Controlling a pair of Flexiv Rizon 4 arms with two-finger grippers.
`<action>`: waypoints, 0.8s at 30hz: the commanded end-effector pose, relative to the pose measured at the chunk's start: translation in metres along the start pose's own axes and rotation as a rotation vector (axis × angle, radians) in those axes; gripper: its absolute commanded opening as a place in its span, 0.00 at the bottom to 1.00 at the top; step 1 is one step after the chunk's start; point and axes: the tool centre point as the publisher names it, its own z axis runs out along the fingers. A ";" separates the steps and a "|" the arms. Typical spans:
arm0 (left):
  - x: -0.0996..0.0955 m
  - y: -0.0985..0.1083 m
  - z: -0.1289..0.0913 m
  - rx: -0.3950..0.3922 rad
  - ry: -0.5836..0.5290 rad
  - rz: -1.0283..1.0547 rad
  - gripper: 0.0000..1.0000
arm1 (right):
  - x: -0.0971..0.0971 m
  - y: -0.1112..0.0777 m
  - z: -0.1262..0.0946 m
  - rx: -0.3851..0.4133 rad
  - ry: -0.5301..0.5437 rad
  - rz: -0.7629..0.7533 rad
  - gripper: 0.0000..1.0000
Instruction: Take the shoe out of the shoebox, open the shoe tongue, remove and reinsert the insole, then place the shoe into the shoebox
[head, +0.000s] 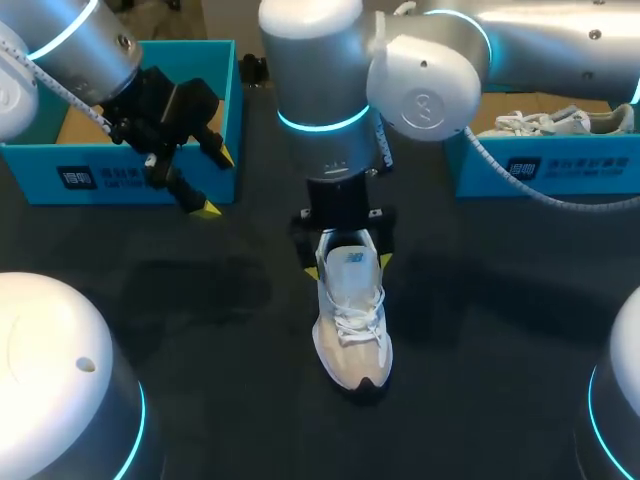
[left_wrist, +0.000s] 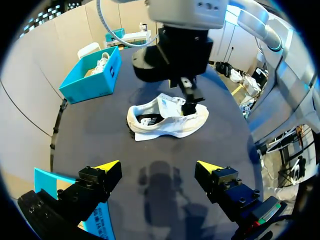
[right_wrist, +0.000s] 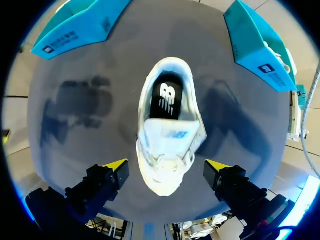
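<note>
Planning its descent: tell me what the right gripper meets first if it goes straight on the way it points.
Probably the white shoe, lying directly ahead of the open right gripper; how close it is remains unclear.

Silver arms (head: 318, 60), cyan rings (head: 322, 123), yellow-tipped black fingers (left_wrist: 97, 181)

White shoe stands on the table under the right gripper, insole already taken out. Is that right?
No. The insole is in the shoe: the right wrist view shows it, dark, inside the opening. The shoe does stand on the table under the right gripper.
</note>
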 end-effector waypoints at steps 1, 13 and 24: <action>0.001 0.000 0.000 -0.002 -0.002 0.000 1.00 | -0.002 -0.008 -0.004 -0.015 0.000 -0.001 0.49; 0.001 0.000 0.000 -0.002 -0.002 0.000 1.00 | -0.004 0.005 0.018 -0.004 0.046 -0.002 0.21; 0.001 0.000 0.000 -0.002 -0.002 0.000 1.00 | 0.004 0.028 0.041 0.011 0.071 -0.025 0.22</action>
